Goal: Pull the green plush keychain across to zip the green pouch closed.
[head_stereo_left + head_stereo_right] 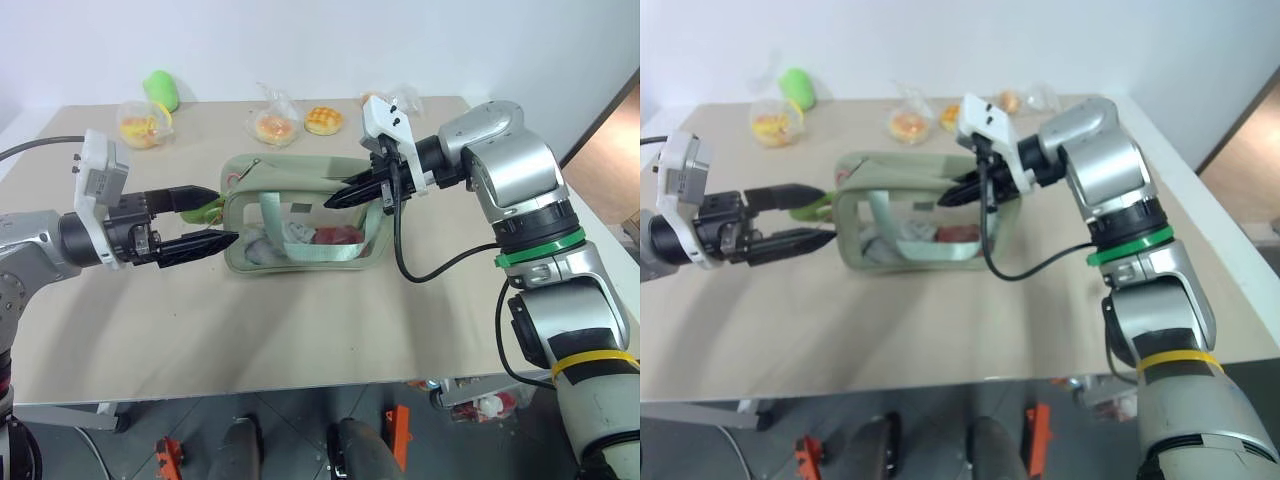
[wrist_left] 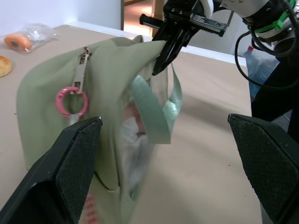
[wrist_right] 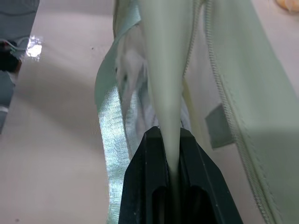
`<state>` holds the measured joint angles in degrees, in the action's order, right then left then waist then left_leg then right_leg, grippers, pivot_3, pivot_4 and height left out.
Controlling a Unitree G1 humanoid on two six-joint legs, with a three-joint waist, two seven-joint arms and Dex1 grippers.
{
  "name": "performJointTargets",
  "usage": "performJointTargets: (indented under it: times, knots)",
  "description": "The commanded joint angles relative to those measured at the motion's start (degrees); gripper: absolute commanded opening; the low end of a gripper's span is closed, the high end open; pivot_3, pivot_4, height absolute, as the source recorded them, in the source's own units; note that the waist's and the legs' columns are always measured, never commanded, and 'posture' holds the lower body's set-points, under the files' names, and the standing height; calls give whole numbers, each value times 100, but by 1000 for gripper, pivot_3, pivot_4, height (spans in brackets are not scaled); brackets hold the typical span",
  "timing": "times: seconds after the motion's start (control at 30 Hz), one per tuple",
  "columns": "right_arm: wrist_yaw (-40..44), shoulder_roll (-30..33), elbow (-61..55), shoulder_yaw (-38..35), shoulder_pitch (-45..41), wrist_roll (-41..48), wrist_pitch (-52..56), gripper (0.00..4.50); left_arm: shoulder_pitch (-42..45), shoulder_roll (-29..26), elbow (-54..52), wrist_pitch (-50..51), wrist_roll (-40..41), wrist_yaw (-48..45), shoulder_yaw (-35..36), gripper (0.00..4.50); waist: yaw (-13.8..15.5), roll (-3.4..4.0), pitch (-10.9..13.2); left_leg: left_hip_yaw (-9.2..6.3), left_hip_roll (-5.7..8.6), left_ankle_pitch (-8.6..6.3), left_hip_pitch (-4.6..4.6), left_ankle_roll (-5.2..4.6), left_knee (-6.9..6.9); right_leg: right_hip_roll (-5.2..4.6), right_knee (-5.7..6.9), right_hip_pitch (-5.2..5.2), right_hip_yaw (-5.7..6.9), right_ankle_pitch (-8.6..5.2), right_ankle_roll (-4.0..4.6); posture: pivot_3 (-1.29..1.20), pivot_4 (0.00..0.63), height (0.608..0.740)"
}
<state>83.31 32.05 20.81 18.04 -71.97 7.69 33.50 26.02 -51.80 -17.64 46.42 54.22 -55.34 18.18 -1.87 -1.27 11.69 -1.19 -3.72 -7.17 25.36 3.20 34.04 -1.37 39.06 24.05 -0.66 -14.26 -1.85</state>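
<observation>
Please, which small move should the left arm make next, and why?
Probably ease the open left gripper onto the green plush keychain and close. The right gripper already pinches the green pouch fabric, and the pink ring shows the zipper pull at the left end.

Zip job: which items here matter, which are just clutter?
In play:
- green pouch
- green plush keychain
- pink ring at the zipper
- left hand, open
- right hand, shut on the pouch's edge

Clutter:
- bagged buns
- green object
</observation>
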Motion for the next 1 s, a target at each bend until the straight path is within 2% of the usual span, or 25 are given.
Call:
performJointTargets:
  times: [0.03,0.37,0.4,0.57,0.7,0.83,1.0]
  knots:
    - [-96,-46,-246,-23,-59,9,29,45,89,10,-41,-124,3,6,81,4500,0,0,0,1,0,0,0,0,0,0,0,1,-1,0,0,0,150,740]
    - [-311,-308,-159,61,119,-12,21,45,51,-87,-116,-91,36,53,255,4500,-3,-3,-2,9,0,0,0,0,1,1,0,4,-12,5,-4,0,150,740]
    - [-254,-309,-204,45,157,41,-5,739,34,-111,-120,-89,30,45,274,4500,-3,-3,-2,9,0,0,0,0,1,1,0,4,-12,5,-4,0,150,740]
    - [-225,-254,-114,-180,67,254,126,2394,-118,-235,-90,-121,-28,-14,357,4500,-2,-3,-2,9,0,0,-1,0,2,1,0,3,-12,7,-5,0,150,740]
    - [-61,-157,28,-572,-158,657,371,2394,-133,-245,-20,-137,-52,-30,375,4500,7,-3,-1,10,0,0,0,0,3,1,0,3,-13,8,-4,0,150,740]
    - [304,386,199,-1504,-437,1337,277,2394,-117,-220,196,-167,-141,-90,296,4500,23,-3,0,11,0,0,4,0,2,0,0,7,-13,7,-5,0,150,740]
    - [368,1017,-169,-1616,100,1300,77,2394,-184,-225,460,-130,-164,-135,416,4500,41,-10,-5,13,-1,-5,5,2,0,1,-2,10,-13,1,-4,0,150,740]
